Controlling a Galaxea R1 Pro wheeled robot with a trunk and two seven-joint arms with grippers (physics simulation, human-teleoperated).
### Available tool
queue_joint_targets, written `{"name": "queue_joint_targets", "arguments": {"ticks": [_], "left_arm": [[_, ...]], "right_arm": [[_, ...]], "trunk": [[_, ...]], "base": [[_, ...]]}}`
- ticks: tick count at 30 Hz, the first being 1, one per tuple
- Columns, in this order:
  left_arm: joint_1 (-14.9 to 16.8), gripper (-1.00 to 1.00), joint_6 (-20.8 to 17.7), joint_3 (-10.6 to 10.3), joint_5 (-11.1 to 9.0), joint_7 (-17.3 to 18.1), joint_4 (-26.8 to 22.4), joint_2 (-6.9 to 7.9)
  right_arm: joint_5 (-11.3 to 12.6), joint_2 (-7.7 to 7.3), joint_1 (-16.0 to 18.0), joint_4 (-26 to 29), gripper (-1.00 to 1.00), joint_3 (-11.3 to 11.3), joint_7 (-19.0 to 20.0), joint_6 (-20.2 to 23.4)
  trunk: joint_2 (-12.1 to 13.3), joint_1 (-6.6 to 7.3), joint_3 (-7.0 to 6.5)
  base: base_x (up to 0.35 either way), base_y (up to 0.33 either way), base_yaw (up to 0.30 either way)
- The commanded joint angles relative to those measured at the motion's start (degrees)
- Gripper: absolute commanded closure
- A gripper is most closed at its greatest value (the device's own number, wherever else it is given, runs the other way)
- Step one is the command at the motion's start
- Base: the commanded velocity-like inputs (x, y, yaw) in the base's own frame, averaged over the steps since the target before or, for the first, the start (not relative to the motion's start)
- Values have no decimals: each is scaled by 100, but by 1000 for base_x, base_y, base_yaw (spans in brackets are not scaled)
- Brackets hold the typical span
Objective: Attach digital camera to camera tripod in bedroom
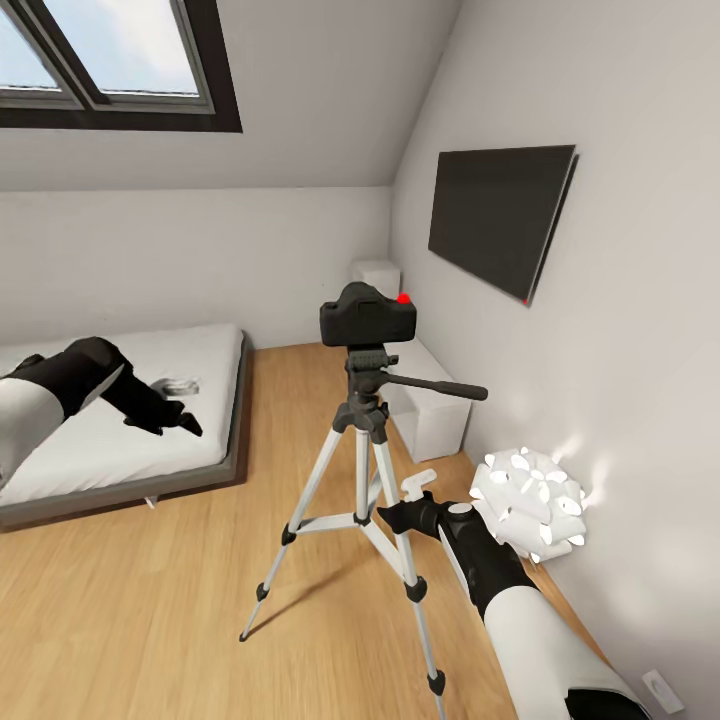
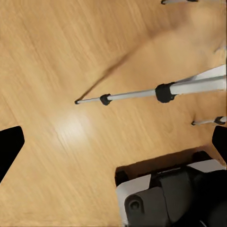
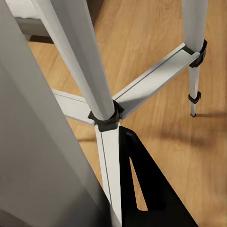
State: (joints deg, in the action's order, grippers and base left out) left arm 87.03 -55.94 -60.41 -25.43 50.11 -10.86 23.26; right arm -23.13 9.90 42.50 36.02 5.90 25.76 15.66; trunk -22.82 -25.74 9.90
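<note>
Head view: small black boxy digital camera [image 1: 367, 316] with a red dot sits atop the tall silver-legged camera tripod [image 1: 362, 470] on the light wood floor [image 1: 150, 600]. Right tool [image 1: 392, 516] just beside a tripod leg, left tool [image 1: 188, 424] over the bare wood floor, in front of the white-mattressed bed [image 1: 120, 420] at left; opening of either: cannot tell.

— What hangs on the right wall?
— A dark flat screen [image 1: 500, 215], mounted upright, with a white socket [image 1: 660, 690] low on the same wall.
— And below the screen?
— A white low cabinet [image 1: 430, 405] against the wall, a smaller white box [image 1: 377, 274] in the corner behind it, and a white petalled lamp [image 1: 530, 503] on the wood floor [image 1: 150, 600], just beside the wall.
</note>
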Motion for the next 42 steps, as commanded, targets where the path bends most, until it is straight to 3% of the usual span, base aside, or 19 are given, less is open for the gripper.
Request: {"name": "queue_joint_targets", "arguments": {"ticks": [1, 4, 8, 9, 14, 15, 20, 27, 32, 35, 39, 42], "left_arm": [[-71, -100, 114, -16, -49, -113, 184, -25], [-286, -100, 798, -1, -165, -519, 709, -82], [-527, -100, 1206, 11, -476, -764, 931, -80], [-681, -100, 1283, 15, -721, -833, 987, -75], [-1013, -100, 1363, 13, -1501, -931, 1052, -71], [-1131, -100, 1391, 12, -1779, -958, 1062, -69], [-1525, -100, 1445, 12, -2266, -1137, 1073, -72], [-2062, -100, 1548, 12, -2456, -1536, 1082, -75], [-2420, -100, 1585, 12, -2500, -1597, 1083, -82], [-2792, -100, 1624, 12, -2602, -1615, 1083, -117], [-3230, -100, 1780, 12, -2850, -1623, 1079, -159], [-3631, -100, 2087, 17, -3271, -1626, 1081, -177]], "right_arm": [[-82, 10, 0, -33, 100, 52, 68, 33], [-79, 10, 1, -35, 100, 52, 69, 33], [-78, 10, -2, -39, 100, 52, 69, 33], [-78, 10, 0, -40, 100, 52, 69, 33], [-78, 10, -2, -41, 100, 52, 69, 33], [-78, 10, -3, -42, 100, 52, 69, 33], [-78, 10, 0, -42, 100, 52, 69, 45], [-78, 10, -1, -42, 100, 52, 69, 57], [-83, 10, 2, -40, 100, 52, 72, 59], [-85, 10, 3, -41, 100, 50, 76, 59], [-86, 10, -2, -42, 100, 46, 77, 60], [-86, 10, -2, -42, 100, 44, 78, 60]], "trunk": [[-10, -5, 13], [-10, -5, 13], [-10, -5, 13], [-10, -5, 13], [-10, -5, 13], [-10, -5, 13], [-10, -5, 13], [-10, -5, 13], [-10, -5, 13], [-10, -5, 13], [-10, -5, 13], [-10, -5, 13]], "base": [[0, 0, 0], [0, 0, 0], [0, 0, 0], [0, 0, 0], [0, 0, 0], [0, 0, 0], [0, 0, 0], [0, 0, 0], [0, 0, 0], [0, 0, 0], [0, 0, 0], [0, 0, 0]]}}
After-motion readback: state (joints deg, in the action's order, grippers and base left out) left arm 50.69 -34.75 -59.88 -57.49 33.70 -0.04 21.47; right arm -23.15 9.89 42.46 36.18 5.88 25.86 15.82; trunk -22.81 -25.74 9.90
